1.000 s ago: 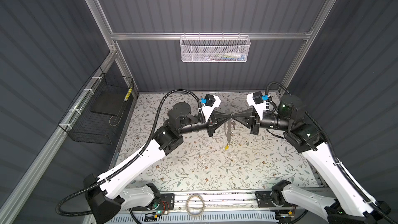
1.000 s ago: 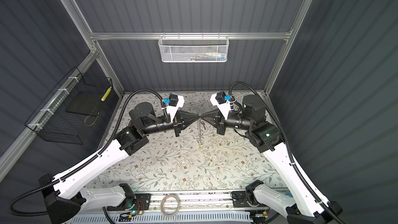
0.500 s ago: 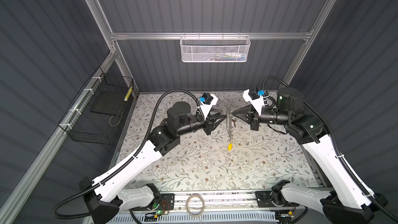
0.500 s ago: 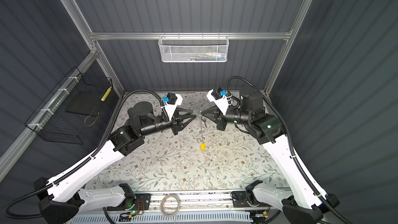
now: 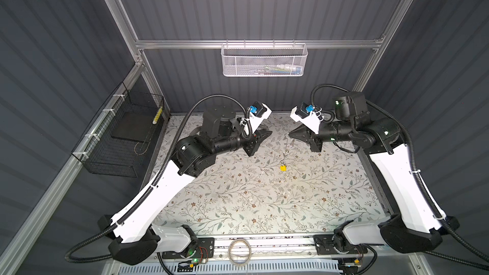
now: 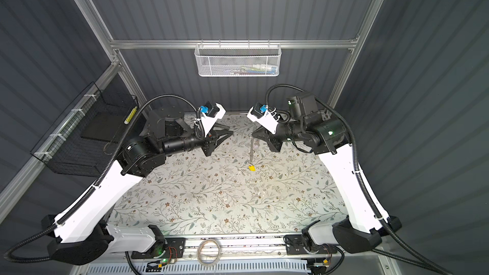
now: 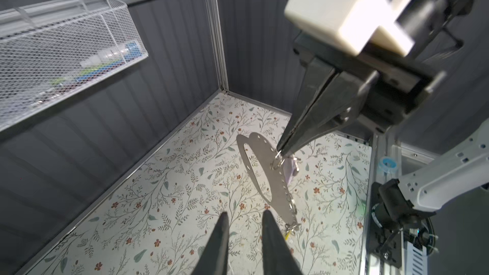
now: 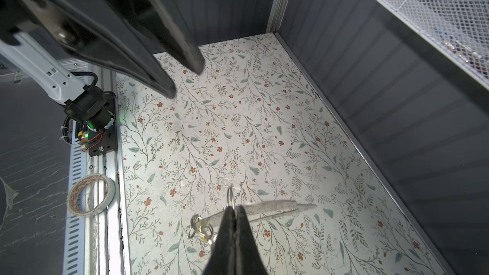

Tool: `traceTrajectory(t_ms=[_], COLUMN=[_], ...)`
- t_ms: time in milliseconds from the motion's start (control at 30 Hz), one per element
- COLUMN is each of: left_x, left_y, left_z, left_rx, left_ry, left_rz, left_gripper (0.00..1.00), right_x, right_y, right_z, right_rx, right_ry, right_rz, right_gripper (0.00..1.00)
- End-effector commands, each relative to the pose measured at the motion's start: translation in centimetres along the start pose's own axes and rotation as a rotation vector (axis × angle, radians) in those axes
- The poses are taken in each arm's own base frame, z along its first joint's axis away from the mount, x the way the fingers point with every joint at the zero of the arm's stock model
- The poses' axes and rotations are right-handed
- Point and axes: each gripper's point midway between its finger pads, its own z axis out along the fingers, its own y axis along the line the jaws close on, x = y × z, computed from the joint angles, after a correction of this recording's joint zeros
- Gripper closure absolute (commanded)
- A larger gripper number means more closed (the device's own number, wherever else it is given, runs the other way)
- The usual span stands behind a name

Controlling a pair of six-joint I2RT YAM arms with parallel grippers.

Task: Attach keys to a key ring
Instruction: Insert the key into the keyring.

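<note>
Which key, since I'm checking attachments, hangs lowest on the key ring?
The yellow key, at the key ring's bottom; the lilac key hangs higher, beside the right gripper.

Looks like a robotics lab test cell, not a home. Boxed in by dark ribbed wall panels (image 5: pixel 264 3) on an aluminium frame (image 5: pixel 259 44), with robot arms (image 5: pixel 164 189) bolted to a front rail (image 5: pixel 280 246), a floral-papered tabletop (image 5: pixel 251 202) and a white mesh basket (image 5: pixel 264 60) hung behind.

Tape roll (image 8: pixel 73 197), mesh basket (image 5: pixel 263 62), black wire basket (image 5: pixel 119 154)
</note>
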Motion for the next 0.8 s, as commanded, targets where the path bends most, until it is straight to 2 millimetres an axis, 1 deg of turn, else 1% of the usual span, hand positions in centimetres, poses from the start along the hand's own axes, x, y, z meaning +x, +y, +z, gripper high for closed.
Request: traceTrajectory(t_ms=[0,133,333,700,767], left_x=[-0.4,-0.8,-1.1,-0.6,-0.6], left_y=[-1.8,-3.3,-4.7,-4.9,-4.9], left_z=[-0.4,-0.2,-0.1,1.7,1.9], left_rx=[0.107,0.202,0.294,0.338,0.339], left_ry=[0.02,0.01,-0.003,0.025,0.025], left_rz=[0.051,0.06,0.073,0.062,0.059], left_gripper=[0.77,0.72,0.69,0.69,0.71], right_x=[-0.6,-0.7,-1.3,-1.8,-1.8], right_y=[1.7,2.3,3.0,3.6,3.6], right_z=[-0.8,-0.7,-0.9,-0.8,-0.9], right_rx=[-0.07,-0.101,-0.144,-0.184,-0.185], right_ry=[-0.023,-0.037,-0.07,-0.099,-0.101], right_rz=[-0.04,-0.038,-0.04,-0.038,-0.038], right_gripper=[1.0,1.0,1.0,1.0,1.0])
